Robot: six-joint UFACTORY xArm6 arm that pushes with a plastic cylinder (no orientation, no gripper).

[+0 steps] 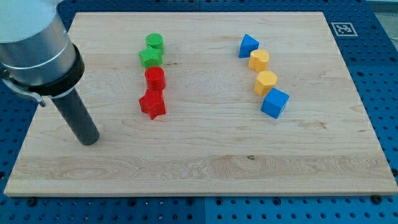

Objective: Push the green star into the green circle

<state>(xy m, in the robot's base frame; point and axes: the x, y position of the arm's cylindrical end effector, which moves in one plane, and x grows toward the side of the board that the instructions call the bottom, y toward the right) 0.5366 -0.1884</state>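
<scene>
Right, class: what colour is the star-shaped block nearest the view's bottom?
Red. The red star sits lowest in the left column; the camera view, the only one, shows it clearly.

A pale wood-grain worktop [205,155] is seen on a blue perforated base [379,68]. Two green blocks [155,43] [150,58], two red [155,78] [152,104], two blue [248,46] [274,102] and two yellow [259,60] [265,82] are shown. A black-and-white marker [341,28] is printed.

Illumination is bright, even and diffuse, from overhead. The desk [205,155] shows no glare; wood grain is crisp. Blocks cast only short, soft shadows at their bases. The rod near my tip [90,140] carries a faint sheen. Focus is sharp throughout, with slight perspective distortion
</scene>
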